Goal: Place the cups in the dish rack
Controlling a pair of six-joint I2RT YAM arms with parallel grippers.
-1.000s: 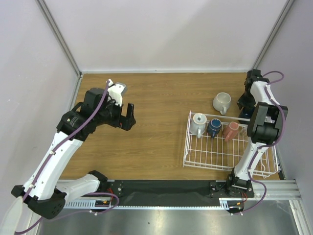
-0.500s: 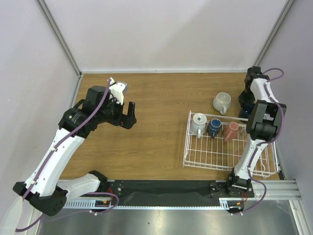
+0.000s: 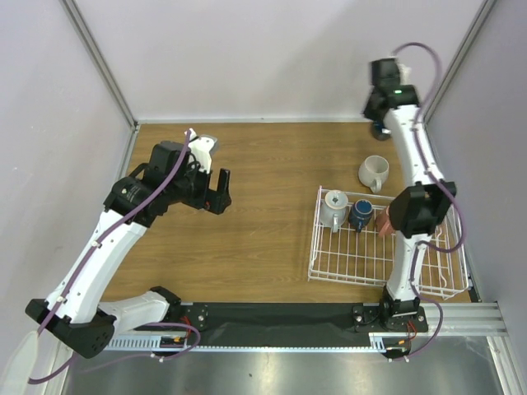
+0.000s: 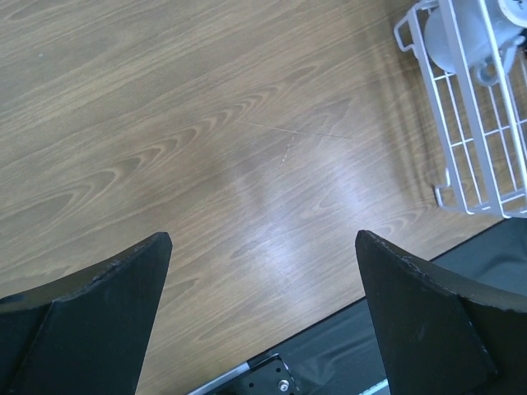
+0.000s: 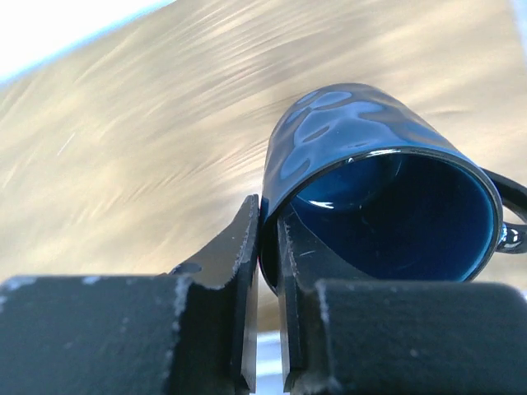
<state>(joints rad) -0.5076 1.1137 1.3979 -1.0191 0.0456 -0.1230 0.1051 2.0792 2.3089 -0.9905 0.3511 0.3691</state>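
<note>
**Trainee:** Which hand is carrying a cup, and how are its fingers sitting?

**Operator:** The right gripper (image 5: 268, 224). In the wrist view its fingers (image 5: 235, 255) are clamping the wall of a glossy dark blue mug (image 5: 370, 173), one finger outside and the other inside the mouth. The handle is pointing off to the right of that view. In the overhead view I am holding this mug high in the air, well beyond the far edge of the dish rack (image 3: 346, 265), near the back wall (image 3: 272, 58).

**Trainee:** And the other hand?

**Operator:** The left gripper (image 3: 219, 191) is hovering over the wooden tabletop (image 3: 272, 156), well to the left of the rack. Its fingers (image 4: 107, 317) are standing wide apart. Its wrist camera is catching one corner of the rack.

**Trainee:** What is sitting in the rack?

**Operator:** Three cups are lining its far side. A pale grey-blue mug (image 3: 334, 207) is sitting at the far left corner, and a second dark blue mug (image 3: 361, 215) is just beside it. Next comes a reddish-pink cup (image 3: 389, 220), partly hidden by the right arm (image 3: 416, 210). A cream-white mug (image 3: 375, 171) is resting on the tabletop just beyond the rack's far edge, outside the wire.
</note>
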